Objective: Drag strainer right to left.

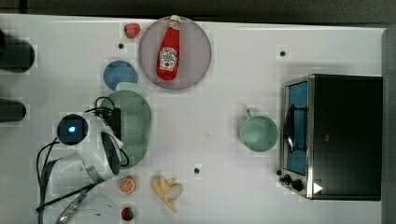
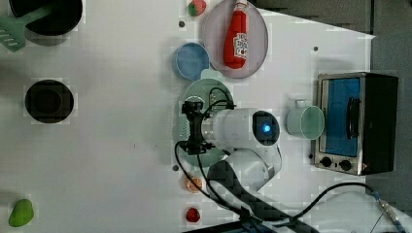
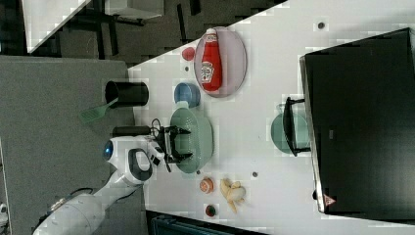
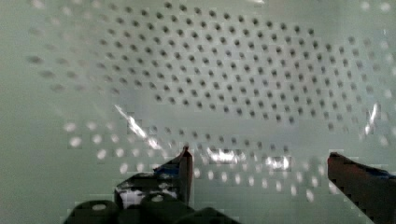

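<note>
Strainer (image 1: 135, 126), left of centre in the top view, looked like light, stiff, slick plastic, best hooked at its rim wall, where the gripper (image 4: 259, 163) hung with fingers apart.

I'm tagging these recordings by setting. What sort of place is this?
Probably a lab tabletop staged as a play kitchen: a white table holding a toaster oven, a ketchup bottle on a plate, a strainer, with a robot arm over it.
</note>
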### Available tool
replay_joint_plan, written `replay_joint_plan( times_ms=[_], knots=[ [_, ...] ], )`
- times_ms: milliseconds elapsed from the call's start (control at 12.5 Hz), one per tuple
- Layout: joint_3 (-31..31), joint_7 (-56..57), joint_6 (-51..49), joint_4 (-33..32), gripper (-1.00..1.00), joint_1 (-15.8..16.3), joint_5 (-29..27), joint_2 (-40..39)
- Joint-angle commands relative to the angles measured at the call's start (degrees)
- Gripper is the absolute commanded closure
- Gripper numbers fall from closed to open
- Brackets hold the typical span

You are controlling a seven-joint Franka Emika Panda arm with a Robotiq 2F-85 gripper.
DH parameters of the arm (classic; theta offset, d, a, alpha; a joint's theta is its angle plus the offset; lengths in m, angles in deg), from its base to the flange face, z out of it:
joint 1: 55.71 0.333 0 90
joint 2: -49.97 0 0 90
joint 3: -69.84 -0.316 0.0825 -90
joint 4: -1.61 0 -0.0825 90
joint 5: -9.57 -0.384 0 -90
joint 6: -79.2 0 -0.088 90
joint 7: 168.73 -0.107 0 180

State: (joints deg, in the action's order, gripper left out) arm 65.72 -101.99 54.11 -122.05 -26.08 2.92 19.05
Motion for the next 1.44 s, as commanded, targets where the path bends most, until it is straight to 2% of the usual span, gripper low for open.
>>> replay_joint_plan(
  times_ms=[80,1120,1280,1440],
  knots=[
    [-1.5,-5.31,-1.21,3.15,-1.0,2.5,-1.93,-1.68],
    [-1.4,-6.35,-2.32,13.3,-1.0,8.11,-5.7,-6.8],
    [-0.5,-5.28,-2.29,13.37,-1.0,8.53,-4.59,-6.1],
    [1.76,1.3,-5.61,12.71,-1.0,8.61,-2.22,-2.58]
  ],
)
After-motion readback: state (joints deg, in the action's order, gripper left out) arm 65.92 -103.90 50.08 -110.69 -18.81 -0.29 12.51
